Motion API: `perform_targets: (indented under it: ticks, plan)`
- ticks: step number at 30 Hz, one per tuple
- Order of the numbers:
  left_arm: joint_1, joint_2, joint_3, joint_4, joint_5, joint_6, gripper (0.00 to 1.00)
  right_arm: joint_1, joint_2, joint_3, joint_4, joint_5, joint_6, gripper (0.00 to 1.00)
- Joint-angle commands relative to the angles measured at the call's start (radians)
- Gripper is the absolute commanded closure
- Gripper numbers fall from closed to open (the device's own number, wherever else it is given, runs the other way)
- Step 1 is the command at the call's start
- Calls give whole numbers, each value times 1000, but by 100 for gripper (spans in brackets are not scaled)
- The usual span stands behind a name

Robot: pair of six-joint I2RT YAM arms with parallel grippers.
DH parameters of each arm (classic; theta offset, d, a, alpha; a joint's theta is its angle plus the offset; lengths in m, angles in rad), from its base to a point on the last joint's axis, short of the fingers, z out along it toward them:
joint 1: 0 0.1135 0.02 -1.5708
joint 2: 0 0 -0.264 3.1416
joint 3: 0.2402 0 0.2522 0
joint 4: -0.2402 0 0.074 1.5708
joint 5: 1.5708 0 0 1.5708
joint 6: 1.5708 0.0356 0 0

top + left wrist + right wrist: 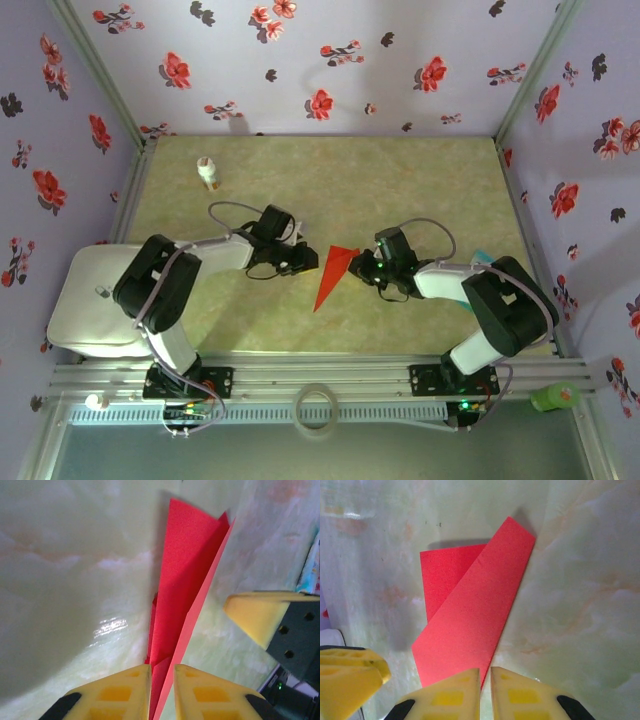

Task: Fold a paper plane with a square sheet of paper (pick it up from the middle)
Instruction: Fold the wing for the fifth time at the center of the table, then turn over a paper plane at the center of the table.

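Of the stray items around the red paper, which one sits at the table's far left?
The small white bottle with an orange band, near the far-left corner. The other, the teal card, lies on the opposite side beside the right arm.

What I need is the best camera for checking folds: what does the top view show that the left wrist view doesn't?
Top view: the whole red paper, a pointed dart, plus a white bottle toward the far left and a ring by the near rail. Left wrist view: the paper's layered folds close, one edge running between the fingers of the left gripper. Both: the red paper on the green table.
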Motion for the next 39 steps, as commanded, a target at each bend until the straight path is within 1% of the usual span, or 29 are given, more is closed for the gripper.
perform_targets:
  ticks: [1, 7, 12, 16, 26, 39]
  plan:
    - [-1, 42, 21, -48, 93, 72, 82, 5, 6, 20, -1, 26, 12, 86]
    - [-2, 76, 66, -150, 99, 156, 83, 5, 4, 33, -34, 30, 0, 86]
    - [-2, 98, 80, -157, 144, 199, 81, 5, 7, 37, -39, 28, -1, 86]
    - [-3, 131, 107, -196, 148, 235, 81, 5, 1, 46, -60, 29, -14, 86]
    - [-15, 161, 120, -194, 164, 255, 81, 5, 6, 44, -73, 39, -18, 86]
    - [-38, 185, 126, -146, 181, 223, 78, 7, 47, 41, -44, 19, -1, 86]
